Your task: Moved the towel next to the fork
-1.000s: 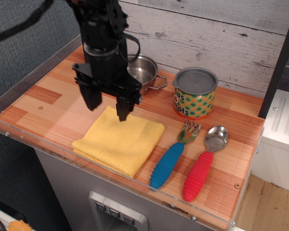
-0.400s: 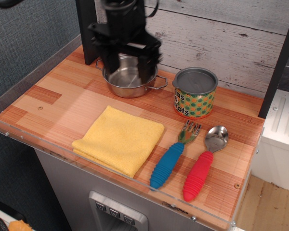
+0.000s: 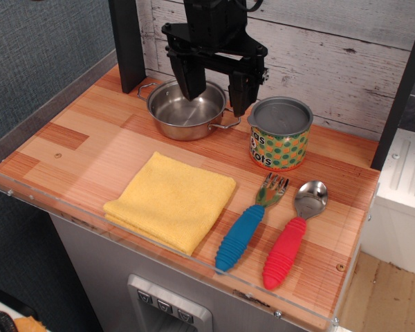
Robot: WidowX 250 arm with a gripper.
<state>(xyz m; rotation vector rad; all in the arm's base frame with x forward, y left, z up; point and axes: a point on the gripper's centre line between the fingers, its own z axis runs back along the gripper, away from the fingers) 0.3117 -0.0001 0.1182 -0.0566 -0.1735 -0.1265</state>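
Note:
The yellow towel [image 3: 171, 200] lies folded flat on the wooden table near the front edge. Its right corner sits just left of the fork [image 3: 250, 223], which has a blue ribbed handle and tines pointing toward the back. My gripper [image 3: 216, 95] is open and empty, raised above the table at the back, over the right rim of the steel pot [image 3: 187, 109]. It is well clear of the towel.
A red-handled spoon [image 3: 292, 234] lies right of the fork. A can with green dots [image 3: 279, 133] stands behind them. A clear plastic rim [image 3: 159, 250] runs along the front and left edges. A black post [image 3: 126, 43] stands at the back left.
The gripper has risen from just above the towel and moved back and to the right, ending over the pot. The towel, fork and spoon have not moved.

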